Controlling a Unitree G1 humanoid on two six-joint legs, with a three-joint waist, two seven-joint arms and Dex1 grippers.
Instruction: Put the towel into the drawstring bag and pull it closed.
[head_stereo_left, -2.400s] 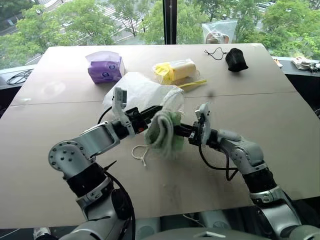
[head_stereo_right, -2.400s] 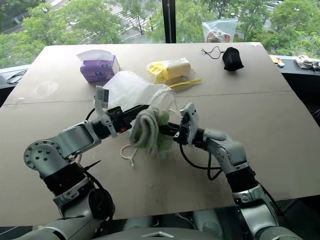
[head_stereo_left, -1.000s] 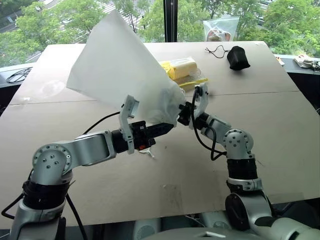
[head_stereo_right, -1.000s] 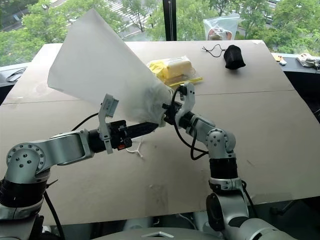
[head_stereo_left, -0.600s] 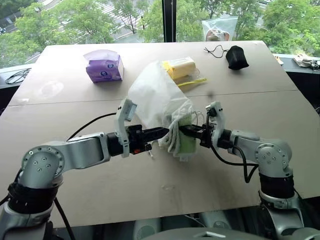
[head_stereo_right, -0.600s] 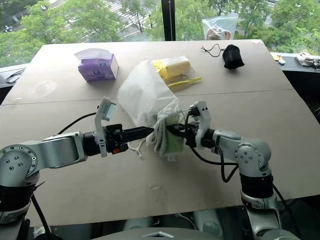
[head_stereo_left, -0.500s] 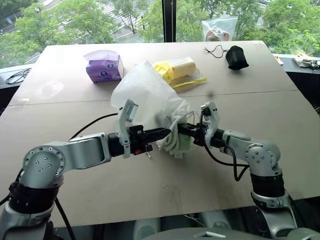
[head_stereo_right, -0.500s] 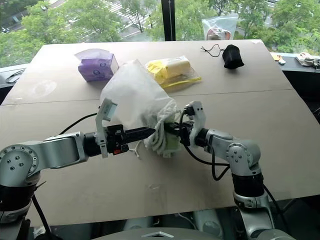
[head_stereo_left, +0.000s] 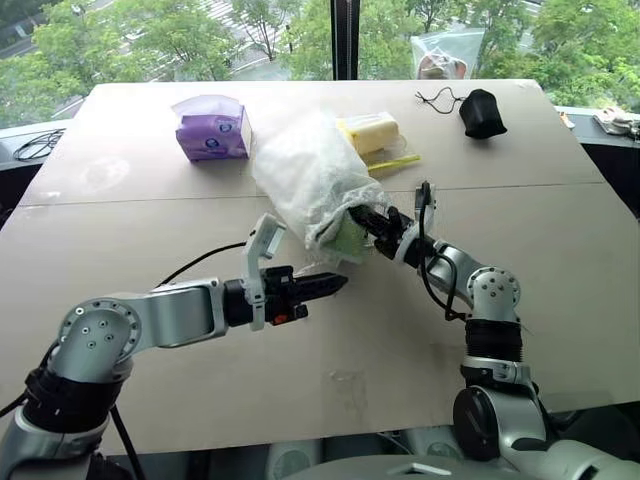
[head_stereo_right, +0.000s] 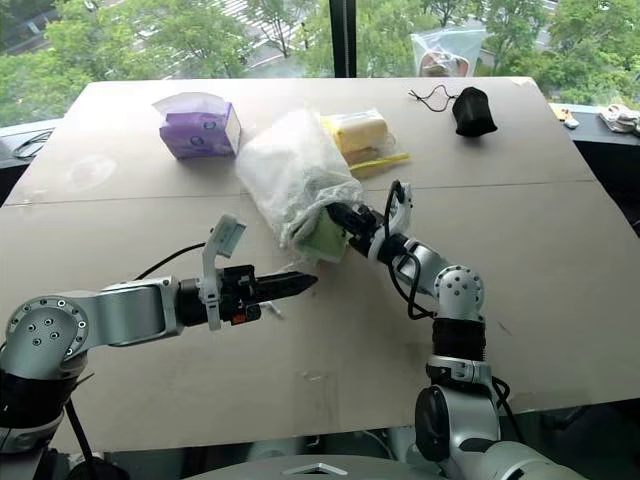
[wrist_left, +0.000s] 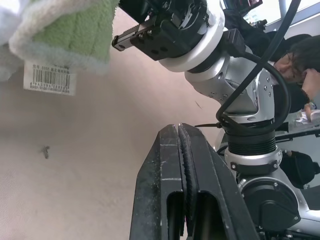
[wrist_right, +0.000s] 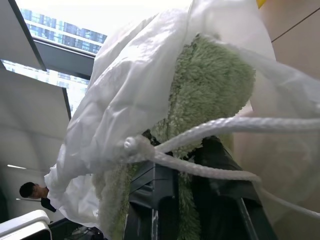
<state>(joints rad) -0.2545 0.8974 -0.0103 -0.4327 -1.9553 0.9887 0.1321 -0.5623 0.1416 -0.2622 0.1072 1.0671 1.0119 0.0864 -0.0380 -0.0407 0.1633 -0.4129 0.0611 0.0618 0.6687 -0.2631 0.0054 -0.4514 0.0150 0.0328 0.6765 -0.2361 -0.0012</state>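
Worktop (head_stereo_left: 120, 230) centre: drawstring bag (head_stereo_left: 305, 175) lies on its side, mouth toward the near edge, towel (head_stereo_left: 349, 238) partly inside with its green end poking out. Right pincer (head_stereo_left: 366, 222) at the bag mouth, clenched on the towel (white cord draped across its fingers). Left pincer (head_stereo_left: 335, 283) clenched on nothing, just short of the mouth on the near side, apart from the towel.

Wide tan table (head_stereo_left: 560, 260) spans the frame. On it: a purple tissue pack (head_stereo_left: 211, 131) upper left, a clear plastic bag with yellow contents (head_stereo_left: 375, 137) upper centre, a small black pouch (head_stereo_left: 483, 112) with cord upper right, and the white drawstring bag (head_stereo_left: 305, 183) resting at centre.
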